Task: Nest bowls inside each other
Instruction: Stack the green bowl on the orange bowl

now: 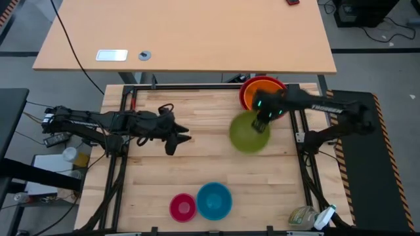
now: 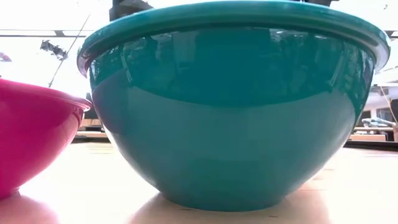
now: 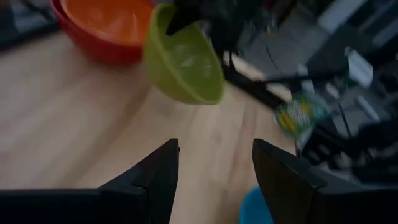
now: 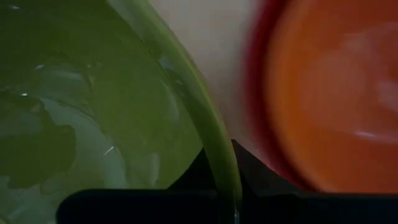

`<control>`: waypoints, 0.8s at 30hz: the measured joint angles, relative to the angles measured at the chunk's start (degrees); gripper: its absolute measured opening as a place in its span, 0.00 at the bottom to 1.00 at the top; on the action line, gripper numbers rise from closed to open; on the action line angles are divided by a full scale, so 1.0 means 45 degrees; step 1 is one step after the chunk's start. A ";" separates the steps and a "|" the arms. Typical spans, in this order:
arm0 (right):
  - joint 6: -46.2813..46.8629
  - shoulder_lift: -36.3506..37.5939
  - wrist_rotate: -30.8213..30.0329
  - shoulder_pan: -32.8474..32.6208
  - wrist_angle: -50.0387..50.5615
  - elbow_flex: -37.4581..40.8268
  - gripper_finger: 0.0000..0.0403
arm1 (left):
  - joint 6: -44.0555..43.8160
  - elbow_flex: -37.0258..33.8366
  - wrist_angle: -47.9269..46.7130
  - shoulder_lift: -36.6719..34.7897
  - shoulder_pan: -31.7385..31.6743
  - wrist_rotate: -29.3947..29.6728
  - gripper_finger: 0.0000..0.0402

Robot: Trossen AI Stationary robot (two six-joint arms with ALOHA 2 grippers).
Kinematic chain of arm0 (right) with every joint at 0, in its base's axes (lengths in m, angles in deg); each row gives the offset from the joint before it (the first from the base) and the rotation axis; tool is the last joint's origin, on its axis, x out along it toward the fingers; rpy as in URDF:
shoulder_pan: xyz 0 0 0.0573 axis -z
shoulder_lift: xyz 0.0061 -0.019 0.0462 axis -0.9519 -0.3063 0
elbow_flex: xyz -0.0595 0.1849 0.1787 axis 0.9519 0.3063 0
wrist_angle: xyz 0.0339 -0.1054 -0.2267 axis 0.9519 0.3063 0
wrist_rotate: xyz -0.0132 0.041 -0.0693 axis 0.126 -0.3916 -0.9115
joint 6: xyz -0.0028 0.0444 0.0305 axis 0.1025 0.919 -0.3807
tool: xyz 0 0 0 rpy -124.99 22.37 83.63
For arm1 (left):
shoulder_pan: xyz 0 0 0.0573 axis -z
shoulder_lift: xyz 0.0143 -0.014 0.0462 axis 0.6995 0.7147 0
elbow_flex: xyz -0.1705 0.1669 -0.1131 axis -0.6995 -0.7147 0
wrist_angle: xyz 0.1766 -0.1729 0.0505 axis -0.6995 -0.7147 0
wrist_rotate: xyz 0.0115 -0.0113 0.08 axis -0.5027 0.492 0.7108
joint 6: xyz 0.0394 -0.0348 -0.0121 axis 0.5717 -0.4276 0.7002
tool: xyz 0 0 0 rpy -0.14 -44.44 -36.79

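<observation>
Beside orange bowl (image 1: pixel 264 92), right tool (image 1: pixel 262 123) apparently pinching green bowl (image 1: pixel 248 134)

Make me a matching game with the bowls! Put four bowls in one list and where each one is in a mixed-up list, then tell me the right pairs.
Bowls:
1. green bowl
2. orange bowl
3. blue bowl
4. pink bowl

Where it is:
A. sitting inside the red bowl
B. at the near edge of the table, right beside the blue one
C. tilted, pinched by its rim in the right gripper
D. at the near edge, the bigger of the two bowls there

Right pairs: 1-C, 2-A, 3-D, 4-B
</observation>
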 joint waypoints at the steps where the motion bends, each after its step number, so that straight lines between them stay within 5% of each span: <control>1: 0.0008 0.0179 0.0011 0.0769 -0.0044 0.0000 0.04 | 0.0095 0.0000 0.0255 0.0000 0.0000 0.0292 0.51; 12: 0.0012 -0.0039 0.0504 0.7467 -0.0934 -0.0029 0.05 | -0.0247 0.0005 0.0513 0.0005 -0.0901 0.0940 0.51; 24: -0.0443 -0.1431 0.0271 0.8611 -0.1326 -0.0024 0.06 | -0.0399 0.0005 0.0142 0.0010 -0.1171 0.0398 0.51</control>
